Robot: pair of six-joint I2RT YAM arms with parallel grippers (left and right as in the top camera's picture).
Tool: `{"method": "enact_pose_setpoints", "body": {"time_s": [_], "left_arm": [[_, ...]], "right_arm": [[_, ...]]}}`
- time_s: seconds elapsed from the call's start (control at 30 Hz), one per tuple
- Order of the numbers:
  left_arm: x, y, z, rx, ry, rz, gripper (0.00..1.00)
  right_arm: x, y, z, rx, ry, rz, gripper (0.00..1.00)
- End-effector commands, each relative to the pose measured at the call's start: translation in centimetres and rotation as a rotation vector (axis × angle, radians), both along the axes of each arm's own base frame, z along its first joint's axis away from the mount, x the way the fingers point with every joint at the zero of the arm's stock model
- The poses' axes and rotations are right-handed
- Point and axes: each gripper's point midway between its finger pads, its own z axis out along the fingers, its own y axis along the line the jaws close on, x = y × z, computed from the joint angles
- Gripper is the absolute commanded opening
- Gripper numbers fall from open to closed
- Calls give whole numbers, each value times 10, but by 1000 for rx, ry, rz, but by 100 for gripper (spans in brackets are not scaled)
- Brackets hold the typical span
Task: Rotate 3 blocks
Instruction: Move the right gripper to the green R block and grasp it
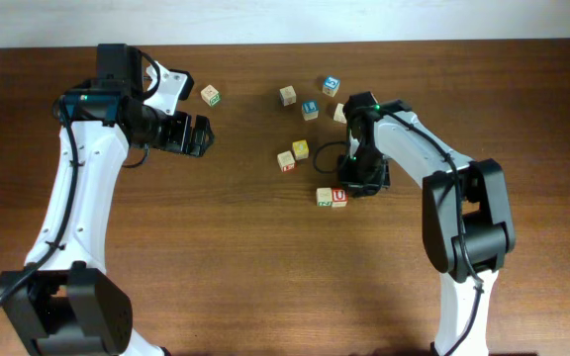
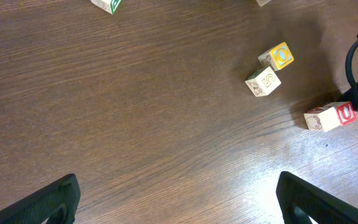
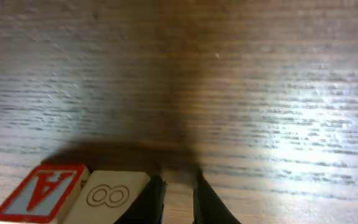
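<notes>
Your left claw (image 1: 204, 136) gapes wide, holding nothing; your right claw (image 3: 178, 198) is nearly closed, empty, beside the red-faced wooden cube (image 1: 339, 197).

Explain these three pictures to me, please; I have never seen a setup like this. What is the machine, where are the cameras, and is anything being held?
Two white robot arms stand at a wooden table. One picture looks down from above; the other two come from cameras on each wrist. Small alphabet blocks lie scattered, among them a red "U" block touching a pale block. The left gripper is wide open over bare wood, holding nothing. The right gripper is nearly closed, right beside that pair; its camera shows nothing between its fingers.
</notes>
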Motion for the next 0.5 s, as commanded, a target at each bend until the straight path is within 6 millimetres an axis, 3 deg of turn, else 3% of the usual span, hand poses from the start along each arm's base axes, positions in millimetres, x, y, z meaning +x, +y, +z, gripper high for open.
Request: {"method": "enact_pose_setpoints", "body": {"time_s": [0.0, 0.13, 0.23, 0.27, 0.37, 0.47], "left_arm": [[3, -1, 8, -12, -21, -4, 99], [3, -1, 8, -12, -21, -4, 99], [3, -1, 8, -12, -21, -4, 99], [3, -1, 8, -12, -21, -4, 99], [3, -1, 8, -12, -21, -4, 99], [3, -1, 8, -12, -21, -4, 99]], "right_arm": [[2, 3, 6, 12, -24, 2, 18], [15, -2, 15, 13, -57, -6, 18], [36, -3, 41, 28, -115, 21, 19], [44, 0, 51, 37, -146, 41, 23], [70, 24, 79, 73, -268, 98, 33], [86, 57, 87, 109, -376, 151, 42]]}}
